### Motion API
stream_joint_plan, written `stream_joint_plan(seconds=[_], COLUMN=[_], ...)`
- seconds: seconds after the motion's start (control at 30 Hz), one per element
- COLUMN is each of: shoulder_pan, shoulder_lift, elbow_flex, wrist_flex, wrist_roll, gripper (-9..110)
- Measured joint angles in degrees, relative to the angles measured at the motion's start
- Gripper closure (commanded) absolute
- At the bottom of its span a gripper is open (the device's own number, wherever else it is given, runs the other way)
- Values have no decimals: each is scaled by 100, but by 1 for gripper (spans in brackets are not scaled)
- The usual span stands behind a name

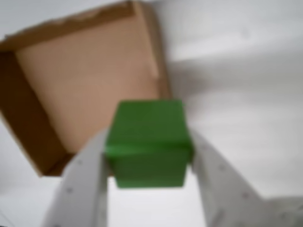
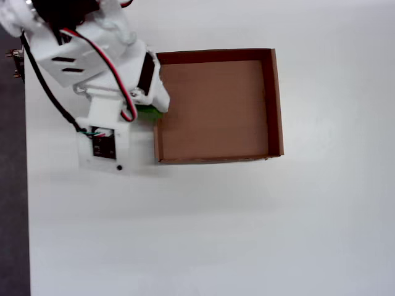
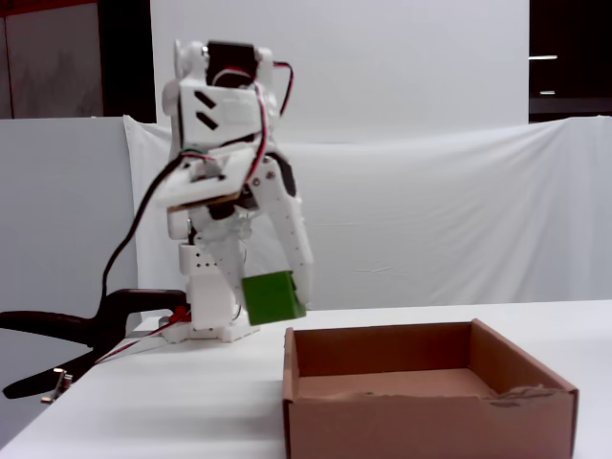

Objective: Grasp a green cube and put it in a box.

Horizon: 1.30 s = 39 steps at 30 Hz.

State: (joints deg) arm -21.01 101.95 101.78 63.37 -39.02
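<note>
Wrist view, counter (image 1: 246,94): white, bare beside the box.
Box (image 3: 430,421): stiff brown cardboard, empty, open-topped.
Gripper (image 1: 149,165): pinching the cube's opposite flat sides.
Cube (image 1: 149,144): likely light, rigid, matte; held aloft near the box's edge.

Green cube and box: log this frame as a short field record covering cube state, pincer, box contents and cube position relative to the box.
cube state: green cube lifted clear of the table, held in the air
pincer: pincer shut on the cube, one finger on each side
box contents: box empty, bare floor
cube vs box: in the overhead view, at the box's left wall, mostly hidden under the arm; not yet inside
table: white table
</note>
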Motion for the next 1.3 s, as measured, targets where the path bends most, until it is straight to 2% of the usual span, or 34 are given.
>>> stream_joint_plan(seconds=[0.37,1.3], shoulder_pan=[-1178,-1187], shoulder_lift=[-44,-1890], elbow_flex=[334,387], wrist_flex=[-35,-940], wrist_roll=[0,0], gripper=[86,86])
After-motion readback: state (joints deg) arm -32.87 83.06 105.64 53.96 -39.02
